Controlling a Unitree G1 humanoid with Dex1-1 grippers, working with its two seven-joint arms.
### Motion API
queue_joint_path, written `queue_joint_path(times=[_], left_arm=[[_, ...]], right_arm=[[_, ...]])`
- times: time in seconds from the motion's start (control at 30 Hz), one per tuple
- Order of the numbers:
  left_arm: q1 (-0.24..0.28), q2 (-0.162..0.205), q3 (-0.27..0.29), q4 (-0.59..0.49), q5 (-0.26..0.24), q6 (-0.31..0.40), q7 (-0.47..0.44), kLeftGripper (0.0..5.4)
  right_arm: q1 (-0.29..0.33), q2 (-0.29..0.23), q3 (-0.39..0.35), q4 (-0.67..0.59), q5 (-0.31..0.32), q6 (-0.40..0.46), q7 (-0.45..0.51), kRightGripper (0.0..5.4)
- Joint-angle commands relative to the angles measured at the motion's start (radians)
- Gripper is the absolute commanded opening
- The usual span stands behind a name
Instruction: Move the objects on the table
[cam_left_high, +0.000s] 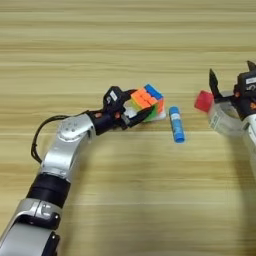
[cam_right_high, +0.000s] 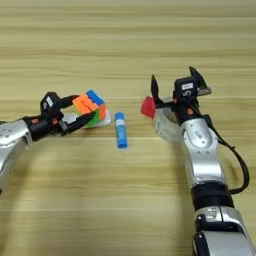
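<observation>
My left gripper (cam_left_high: 134, 106) is shut on the multicoloured puzzle cube (cam_left_high: 148, 100), one finger on its far side and one on its near side, and the cube is tilted. A white flat edge (cam_left_high: 159, 116) shows just below the cube. Right of it, the blue glue stick (cam_left_high: 176, 124) lies on the table (cam_left_high: 125, 40), pointing away from me. The small red cube (cam_right_high: 148, 107) sits further right, touching the clear tape roll (cam_right_high: 167, 126). My right gripper (cam_right_high: 175, 81) is open with its fingers spread wide, just behind the tape roll and the red cube.
My right forearm (cam_right_high: 205, 165) runs from the lower right up to the tape roll. My left arm (cam_left_high: 65, 150) comes in from the lower left. Bare wood lies along the far side and the near middle.
</observation>
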Motion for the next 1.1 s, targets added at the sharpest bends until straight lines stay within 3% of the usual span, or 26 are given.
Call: queue_joint_path(times=[0.03, 0.5, 1.1], left_arm=[[-0.044, -0.002, 0.036, 0.037, -0.024, 0.022, 0.022, 3.26], [-0.109, 0.024, 0.136, 0.126, -0.040, 0.002, 0.078, 3.26], [-0.090, 0.004, 0.130, 0.092, -0.032, 0.011, 0.081, 3.26]], right_arm=[[0.015, -0.003, 0.026, -0.022, -0.017, 0.001, 0.028, 5.40], [0.070, -0.005, 0.117, -0.095, -0.039, 0.038, 0.137, 5.40], [0.122, 0.048, 0.247, -0.185, -0.025, 0.103, 0.274, 5.40]])
